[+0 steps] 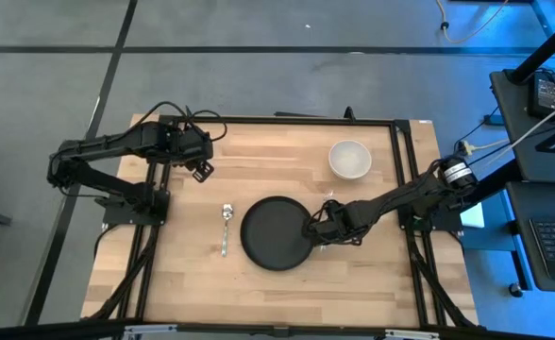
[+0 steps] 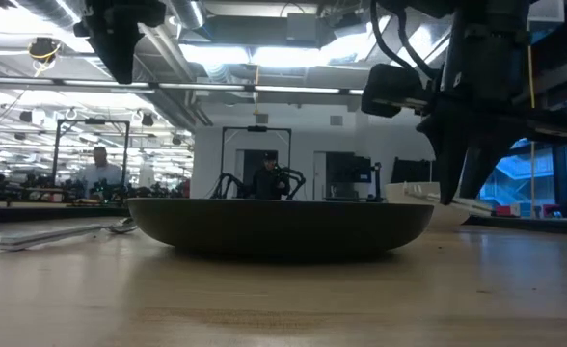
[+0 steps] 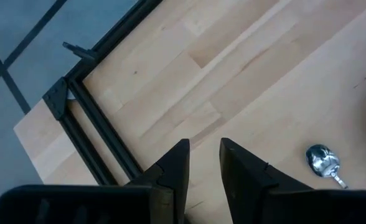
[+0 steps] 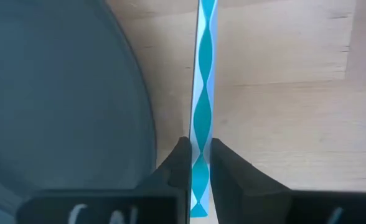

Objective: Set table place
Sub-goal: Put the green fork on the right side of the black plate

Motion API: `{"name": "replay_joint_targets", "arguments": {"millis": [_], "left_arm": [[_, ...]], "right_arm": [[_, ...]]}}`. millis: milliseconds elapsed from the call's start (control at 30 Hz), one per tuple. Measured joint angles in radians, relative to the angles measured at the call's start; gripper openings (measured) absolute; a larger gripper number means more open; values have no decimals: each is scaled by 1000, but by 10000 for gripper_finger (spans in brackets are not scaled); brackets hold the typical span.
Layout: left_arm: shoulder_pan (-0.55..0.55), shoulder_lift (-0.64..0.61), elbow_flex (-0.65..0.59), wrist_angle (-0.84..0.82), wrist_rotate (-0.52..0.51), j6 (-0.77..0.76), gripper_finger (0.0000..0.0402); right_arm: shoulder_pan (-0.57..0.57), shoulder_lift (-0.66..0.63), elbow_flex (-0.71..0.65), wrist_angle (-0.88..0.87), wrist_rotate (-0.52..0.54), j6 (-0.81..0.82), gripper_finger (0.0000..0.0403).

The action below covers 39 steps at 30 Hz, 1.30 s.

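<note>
Right tool pinches a striped utensil beside the plate; next, lower it flat and release. Left tool, nearly closed, waits.

I can make out almost no writing anywhere. The one trace is on my right gripper's own housing, seen in the right wrist view: pale printed strokes at the edge, cut off so that I cannot tell which letters they are. The striped utensil between my fingers carries only a teal and white twist, no words. Nothing on the table bears a label
</note>
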<state>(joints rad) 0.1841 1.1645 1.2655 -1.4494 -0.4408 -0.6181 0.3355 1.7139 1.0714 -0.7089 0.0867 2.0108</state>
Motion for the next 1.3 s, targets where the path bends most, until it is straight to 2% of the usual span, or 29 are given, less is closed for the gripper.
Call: {"name": "replay_joint_targets", "arguments": {"millis": [267,633,767,1167,1300], "left_arm": [[-1,0,0,6,0,-15,82],[-1,0,0,6,0,-61,82],[-1,0,0,6,-1,-62,82],[-1,0,0,7,-1,-63,82],[-2,0,0,7,-2,-63,82]], "right_arm": [[19,3,0,-38,-8,-1,38],[49,70,0,9,-11,-4,39],[48,78,0,7,-66,-31,37],[48,81,0,10,-55,-22,40],[48,108,-1,21,-109,-22,38]]}}
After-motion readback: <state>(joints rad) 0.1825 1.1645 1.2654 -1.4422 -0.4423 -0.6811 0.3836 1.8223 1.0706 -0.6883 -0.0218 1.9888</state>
